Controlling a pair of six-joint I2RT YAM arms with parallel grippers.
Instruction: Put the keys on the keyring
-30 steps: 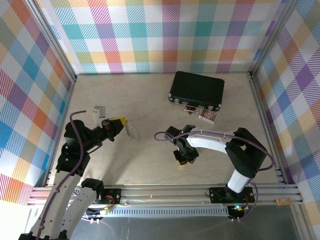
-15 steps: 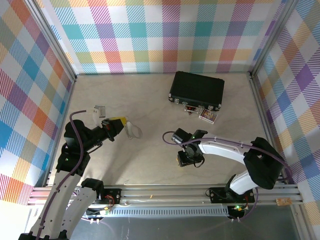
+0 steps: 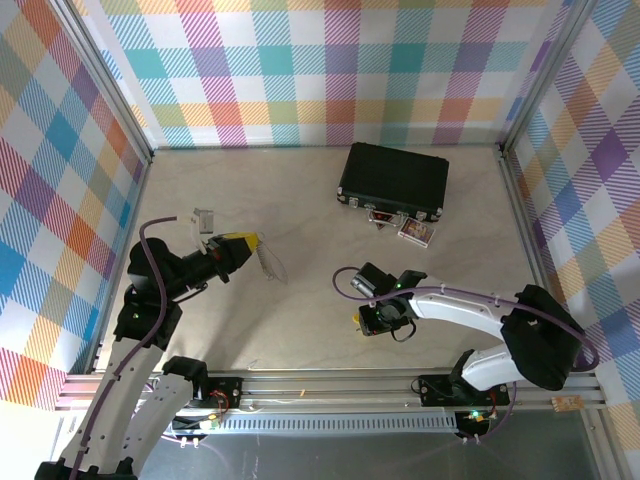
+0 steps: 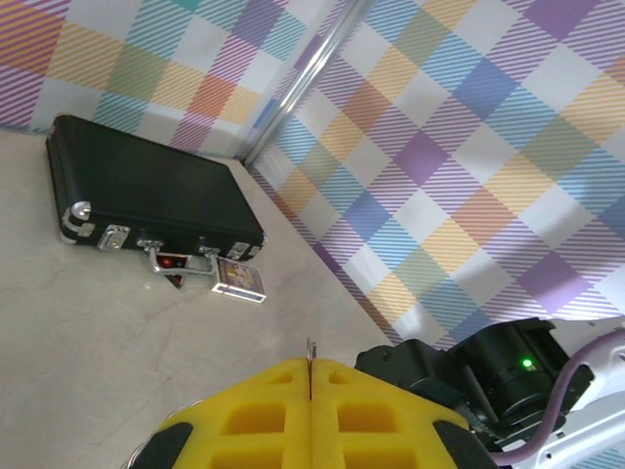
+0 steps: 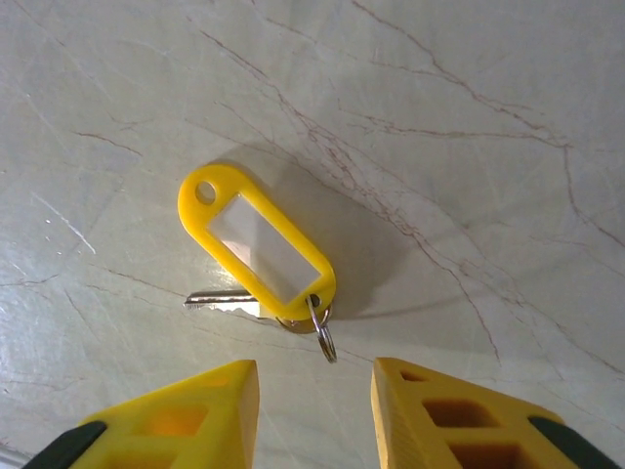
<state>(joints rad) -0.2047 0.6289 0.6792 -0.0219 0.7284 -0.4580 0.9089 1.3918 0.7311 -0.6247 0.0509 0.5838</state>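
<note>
The keyring (image 3: 268, 262) is being held high above the table (image 3: 250, 190) by the left gripper (image 3: 238, 247). Its jaws are being pressed together on the loop. In the left wrist view a thin metal edge is being shown rising between the closed pads (image 4: 264, 415).

A key (image 5: 223, 302) is being left flat on the table, tied to a yellow tag (image 5: 259, 244) by a small ring (image 5: 324, 340). The right gripper (image 5: 314, 410) is being held just beside this bundle, with its jaws apart and nothing between them.

The key is being judged light, stiff, thin and slick. Lying flat on the smooth top, it is likely offering little edge to pinch. The tag is being judged the better hold: it looks thicker and less slippery, and could be taken across its narrow sides, though the key would then be dangling loose. The keyring looks like thin springy wire that may be twisted in the pads.

The key's head is being hidden under the tag, so whether a second key is lying there cannot be told. The keyring's split is not being made out. In the top view the bundle is being largely covered by the right gripper.
</note>
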